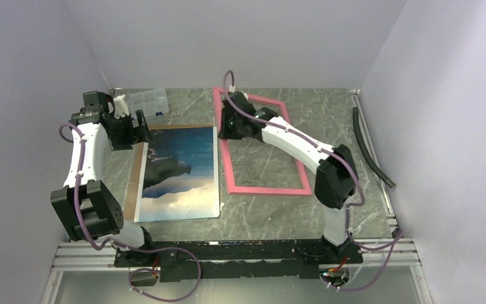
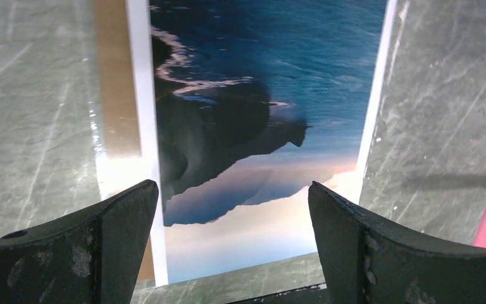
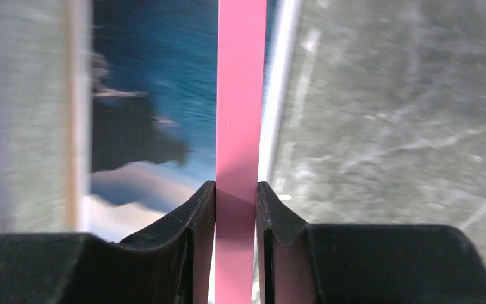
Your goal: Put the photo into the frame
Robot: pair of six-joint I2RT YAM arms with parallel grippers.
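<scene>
Frame (image 3: 240, 120) pinched in right end effector (image 3: 235, 193), photo (image 1: 180, 168) just beside

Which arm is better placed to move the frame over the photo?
Right: the right end effector is shut on the frame at the rail beside the photo; the left end effector hangs open, holding nothing.

Left gripper (image 2: 233, 193): wide free gap btw fingers, only the photo (image 2: 259, 82) flat below. Right gripper (image 3: 235, 190): the frame (image 3: 240, 95) bar fills gap btw fingers.
</scene>
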